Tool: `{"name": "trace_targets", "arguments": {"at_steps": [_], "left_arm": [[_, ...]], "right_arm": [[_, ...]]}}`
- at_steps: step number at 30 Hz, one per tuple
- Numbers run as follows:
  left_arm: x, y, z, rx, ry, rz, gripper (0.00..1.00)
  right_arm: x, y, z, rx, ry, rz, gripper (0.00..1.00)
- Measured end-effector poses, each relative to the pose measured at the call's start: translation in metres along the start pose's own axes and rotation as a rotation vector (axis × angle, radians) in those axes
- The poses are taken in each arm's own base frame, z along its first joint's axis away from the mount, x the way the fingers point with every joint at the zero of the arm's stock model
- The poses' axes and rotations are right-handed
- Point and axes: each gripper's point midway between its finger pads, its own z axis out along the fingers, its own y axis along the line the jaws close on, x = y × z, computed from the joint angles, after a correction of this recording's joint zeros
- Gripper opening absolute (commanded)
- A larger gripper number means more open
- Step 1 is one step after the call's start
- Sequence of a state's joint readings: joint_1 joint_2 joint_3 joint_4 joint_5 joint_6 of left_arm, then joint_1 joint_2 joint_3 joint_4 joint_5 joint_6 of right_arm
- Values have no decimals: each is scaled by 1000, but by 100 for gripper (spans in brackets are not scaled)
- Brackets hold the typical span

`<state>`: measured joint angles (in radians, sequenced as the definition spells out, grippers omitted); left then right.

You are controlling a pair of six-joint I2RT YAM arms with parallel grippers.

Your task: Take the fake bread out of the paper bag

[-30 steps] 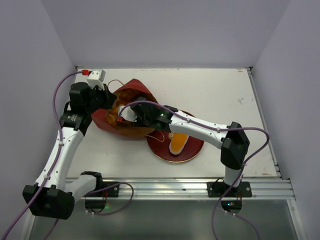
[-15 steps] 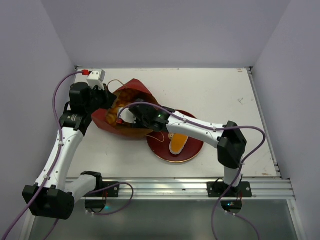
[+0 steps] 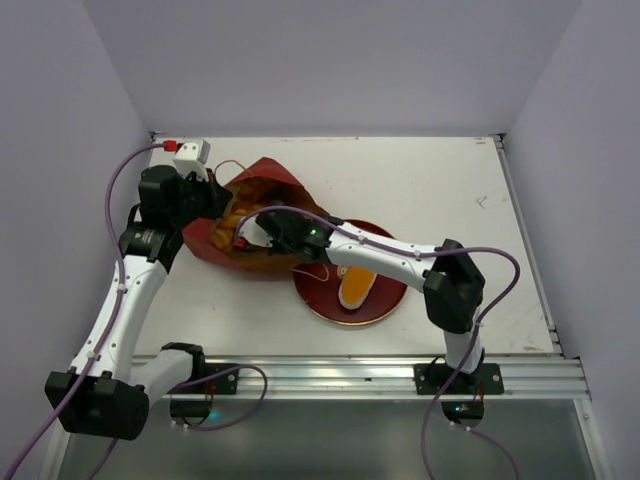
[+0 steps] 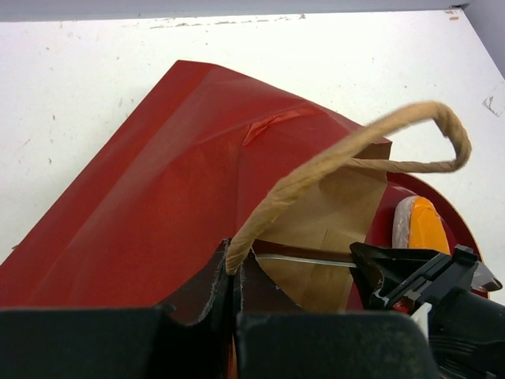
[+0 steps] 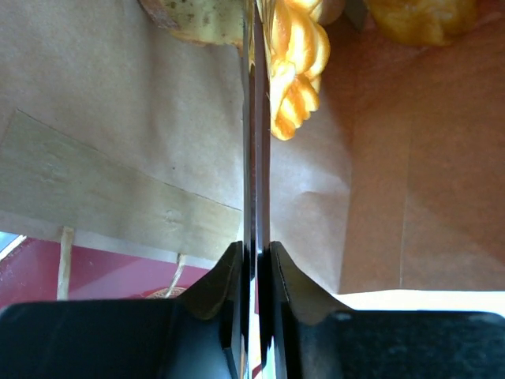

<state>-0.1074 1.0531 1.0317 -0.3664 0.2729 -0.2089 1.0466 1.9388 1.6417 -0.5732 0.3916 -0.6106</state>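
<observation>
1. From above, the paper bag [image 3: 272, 182] is lying on its side at the far left of the table [image 3: 430, 190], with its mouth facing right and near. The left gripper [image 3: 212, 200] is pinching the bag's left rim. The right gripper [image 3: 256, 232] is reaching inside, where orange breads [image 3: 232, 213] are showing. One bread slice [image 3: 357, 285] is already lying on the plate [image 3: 388, 297], just near-right of the bag.

2. At the left wrist, the jaws are clamping the bag's rim, with the cord handle [image 4: 355, 146] arching above. The paper is looking thin and floppy, so this pinch is probably what is propping the mouth open.

3. At the right wrist, the fingers are nearly closed, with a small gap left between them. Their tips are running off the top edge, so I cannot tell whether they are nipping anything. The twisted stick [image 5: 293, 67] is showing just right of them on the brown lining. It is likely light, stiff and a little slick — best taken across its middle, fingers seating in a groove of the twist.
</observation>
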Motion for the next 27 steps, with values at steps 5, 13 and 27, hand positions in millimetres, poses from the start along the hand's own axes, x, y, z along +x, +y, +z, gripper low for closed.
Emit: {"name": "trace_targets", "arguments": {"at_steps": [5,13,27], "left_arm": [[3,2,1,-7,2,1,0],[4,6,2,-25,4,0,0],[1,14,4,-61,2,-3,0]], "right_arm": [[1,-8,-16,1,-30,13,2],[2,-22,-57,7,-115,37,0],[49,-3,-110,-55,-146,-66,0]]}}
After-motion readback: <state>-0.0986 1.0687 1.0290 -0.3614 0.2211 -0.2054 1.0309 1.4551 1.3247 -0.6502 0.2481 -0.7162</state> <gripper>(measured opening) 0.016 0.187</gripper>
